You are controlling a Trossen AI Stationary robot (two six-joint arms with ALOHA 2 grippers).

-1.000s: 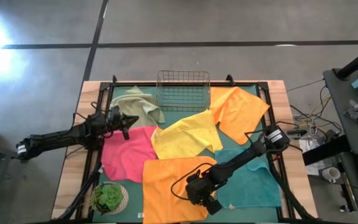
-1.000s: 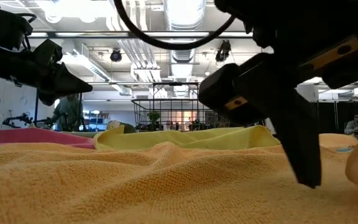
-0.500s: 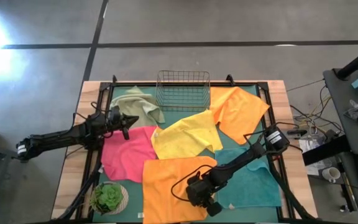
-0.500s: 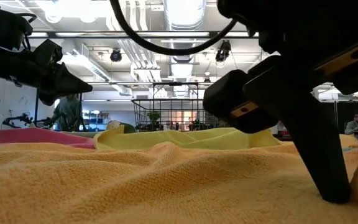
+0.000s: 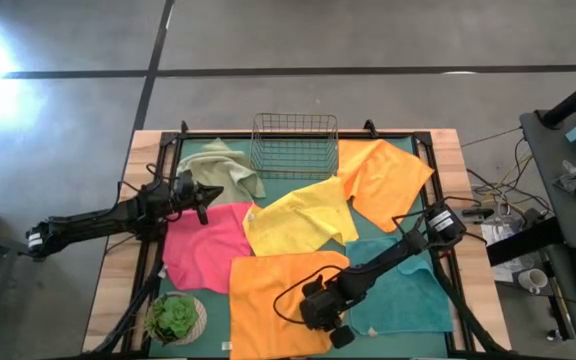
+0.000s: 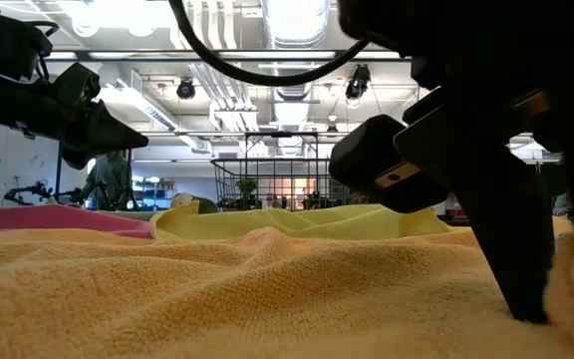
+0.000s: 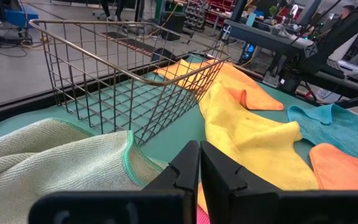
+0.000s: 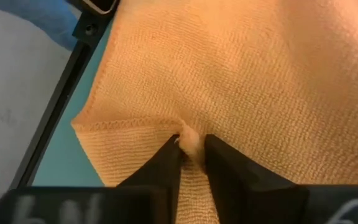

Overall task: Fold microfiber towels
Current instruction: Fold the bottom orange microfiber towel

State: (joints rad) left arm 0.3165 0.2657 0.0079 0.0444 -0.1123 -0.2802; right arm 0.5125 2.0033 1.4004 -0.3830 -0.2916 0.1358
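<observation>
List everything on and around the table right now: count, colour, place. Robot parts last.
Orange towel: one, orange, near edge of the table, its near corner pinched by the right gripper.
Second orange towel: one, orange, far right, beside the basket.
Yellow towel: one, yellow, centre.
Pink towel: one, pink, left of centre.
Teal towel: one, teal, near right.
Sage towel: one, pale green, far left, bunched.
Wire basket: one, dark metal, far edge, centre.
Plant: one, green, on a round plate, near left corner.
Table mat: one, dark green, under the towels.
Left gripper: jaws shut, holding nothing, above the pink towel's far edge.
Right gripper: jaws closing on a fold of the near orange towel.
</observation>
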